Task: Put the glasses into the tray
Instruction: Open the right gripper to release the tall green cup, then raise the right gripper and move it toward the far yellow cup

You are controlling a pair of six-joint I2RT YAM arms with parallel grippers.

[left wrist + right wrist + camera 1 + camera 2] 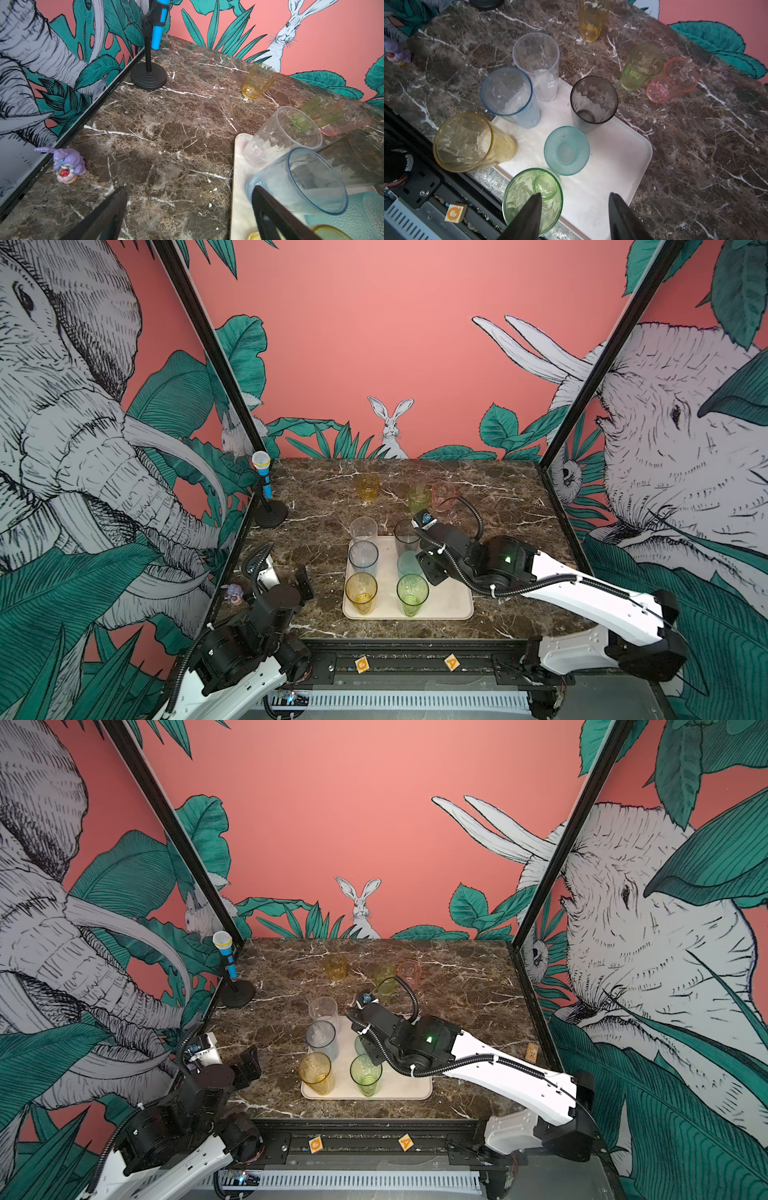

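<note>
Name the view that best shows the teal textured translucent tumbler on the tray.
Right wrist view: the teal textured translucent tumbler shows whole, from above. In both top views the right arm covers part; the left wrist view crops it.

left hand [189, 188]: low, near its base, fingers spread wide | right hand [575, 194]: over the tray, fingers parted, empty

Gleams like translucent, faceted plastic: smoky grey tumbler [593, 104]. Looks smooth, matt: cream tray [612, 162]. Shines polished, white-veined marble: tabletop [706, 155].
</note>
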